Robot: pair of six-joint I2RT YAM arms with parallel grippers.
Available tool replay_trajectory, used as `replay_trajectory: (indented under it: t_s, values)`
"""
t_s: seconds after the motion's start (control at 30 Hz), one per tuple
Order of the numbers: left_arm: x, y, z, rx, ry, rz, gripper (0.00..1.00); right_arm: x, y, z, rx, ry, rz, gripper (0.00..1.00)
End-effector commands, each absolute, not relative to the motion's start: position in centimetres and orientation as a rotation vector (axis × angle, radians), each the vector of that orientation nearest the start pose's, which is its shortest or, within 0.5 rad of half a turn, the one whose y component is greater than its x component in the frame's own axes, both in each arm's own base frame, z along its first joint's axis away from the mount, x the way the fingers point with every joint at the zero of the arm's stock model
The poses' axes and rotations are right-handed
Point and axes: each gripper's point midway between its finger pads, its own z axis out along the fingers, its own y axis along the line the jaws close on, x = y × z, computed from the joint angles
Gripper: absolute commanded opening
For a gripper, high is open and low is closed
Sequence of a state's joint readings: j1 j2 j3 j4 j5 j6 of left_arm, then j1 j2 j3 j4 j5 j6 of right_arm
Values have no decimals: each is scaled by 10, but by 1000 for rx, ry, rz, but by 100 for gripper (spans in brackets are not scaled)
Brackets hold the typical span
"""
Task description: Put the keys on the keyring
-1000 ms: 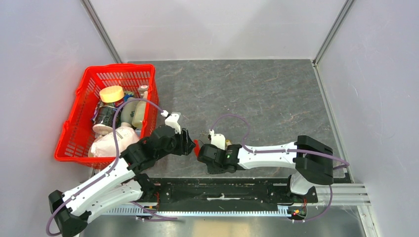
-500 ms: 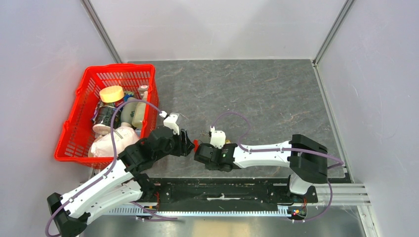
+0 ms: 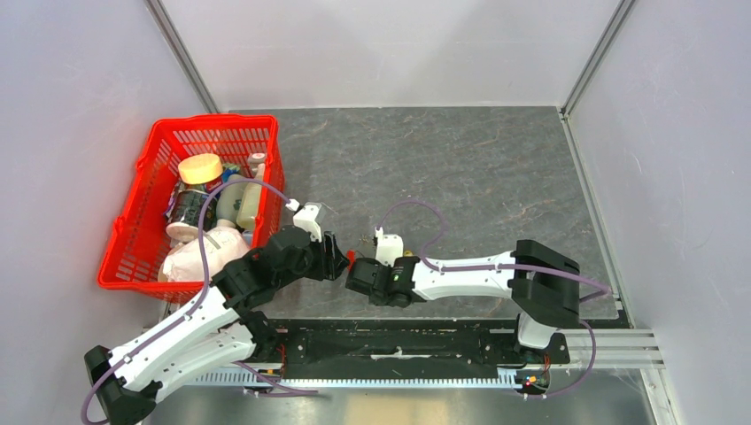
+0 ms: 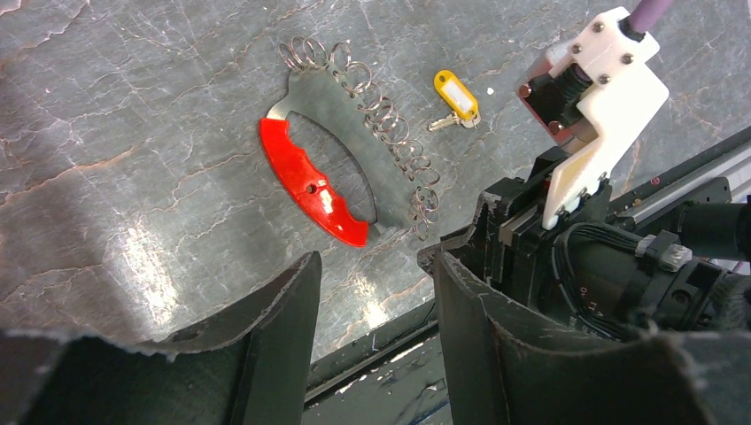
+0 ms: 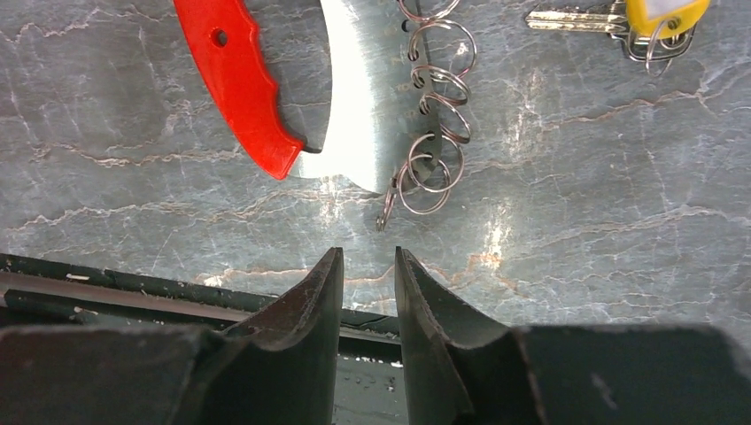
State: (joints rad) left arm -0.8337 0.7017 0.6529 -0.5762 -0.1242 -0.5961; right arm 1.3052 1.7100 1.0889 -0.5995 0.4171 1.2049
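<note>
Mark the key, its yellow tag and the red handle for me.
key [image 5: 567,18], right wrist view, on its blade.
yellow tag [image 4: 454,92], left wrist view, on its white label.
red handle [image 5: 237,84], right wrist view, mid-length.

White arm links [image 3: 177,332], blk joints [image 3: 266,266], purple cables [image 3: 205,226]

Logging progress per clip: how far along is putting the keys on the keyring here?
Nothing looks done: the key, on its yellow tag, lies on the table apart from the keyring. Nothing is in hand: the left gripper and right gripper are both empty, poised near the keyring. Still left: grasping the key and threading it onto the keyring.
</note>
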Motion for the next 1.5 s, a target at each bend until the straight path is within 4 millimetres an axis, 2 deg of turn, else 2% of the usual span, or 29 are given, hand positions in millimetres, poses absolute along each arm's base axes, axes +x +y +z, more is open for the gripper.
replay_trajectory:
  t_s: [0.0, 0.27, 0.83, 1.2, 1.47]
  values:
    - [167, -188, 165, 203, 2236, -675, 57, 138, 349, 46, -12, 2588, 246, 35]
    - [167, -189, 165, 208, 2241, -675, 57, 143, 349, 38, -17, 2598, 213, 35]
    - [167, -192, 166, 222, 2242, -684, 57, 153, 345, 38, 2, 2585, 194, 29]
    - [165, -190, 167, 212, 2231, -696, 58, 154, 346, 31, -5, 2596, 170, 20]
    - [165, -191, 166, 215, 2234, -695, 57, 154, 343, 35, 0, 2592, 160, 6]
